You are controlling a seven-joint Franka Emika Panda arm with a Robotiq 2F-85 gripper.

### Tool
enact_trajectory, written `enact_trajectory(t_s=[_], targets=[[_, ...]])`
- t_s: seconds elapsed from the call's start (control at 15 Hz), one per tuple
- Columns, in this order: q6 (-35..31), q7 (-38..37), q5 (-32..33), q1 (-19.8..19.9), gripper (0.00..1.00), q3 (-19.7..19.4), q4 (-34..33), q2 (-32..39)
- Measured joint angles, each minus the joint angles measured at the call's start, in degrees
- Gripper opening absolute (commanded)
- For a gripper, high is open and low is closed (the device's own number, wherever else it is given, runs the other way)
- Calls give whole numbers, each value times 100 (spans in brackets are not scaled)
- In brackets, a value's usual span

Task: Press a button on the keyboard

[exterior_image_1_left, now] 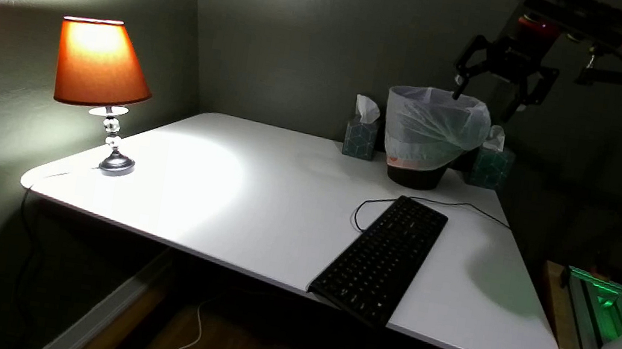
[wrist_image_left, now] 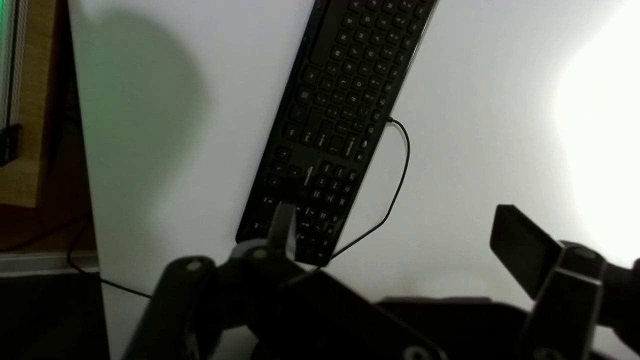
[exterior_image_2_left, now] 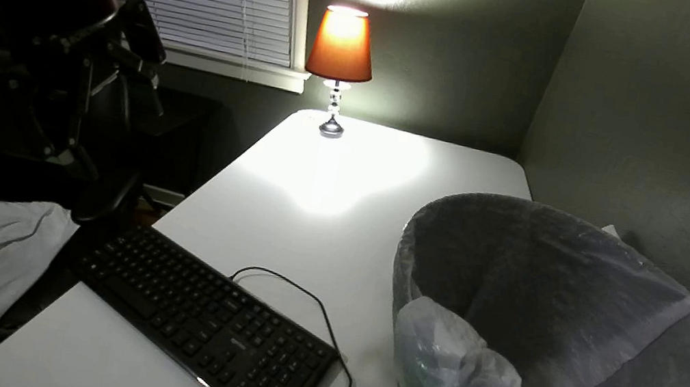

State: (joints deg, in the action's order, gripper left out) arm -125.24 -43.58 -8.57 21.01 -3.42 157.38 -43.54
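The long black keyboard point(exterior_image_1_left: 388, 252) lies on the white table, with one end jutting slightly over the table's edge in an exterior view. It also shows in an exterior view point(exterior_image_2_left: 194, 315) and in the wrist view point(wrist_image_left: 345, 95), where its upper end is cut off. Its thin black cable point(wrist_image_left: 402, 175) loops over the table. My gripper point(exterior_image_1_left: 483, 106) is open and empty, raised well above the table and apart from the keyboard. In the wrist view the fingers point(wrist_image_left: 392, 220) are wide apart, and the left one covers a few keys of the number pad.
A bin with a white liner point(exterior_image_1_left: 421, 129) stands on the table point(exterior_image_1_left: 284, 195) beyond the keyboard, with tissue boxes point(exterior_image_1_left: 360, 139) point(exterior_image_1_left: 491, 166) on either side. An orange lamp point(exterior_image_1_left: 98, 65) stands at the far end. A wall borders the table's back.
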Motion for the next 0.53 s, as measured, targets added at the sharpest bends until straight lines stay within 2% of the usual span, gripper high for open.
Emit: enact_trajectory(t_s=[0.2, 0.27, 0.33, 0.53], targets=[[-123, -22, -138, 86, 100, -303, -2, 259], [-176, -22, -218, 102, 78, -414, -3, 378], [-225, -21, -311, 113, 74, -528, -5, 516], [-421, -5, -644, 119, 50, -807, -17, 977]])
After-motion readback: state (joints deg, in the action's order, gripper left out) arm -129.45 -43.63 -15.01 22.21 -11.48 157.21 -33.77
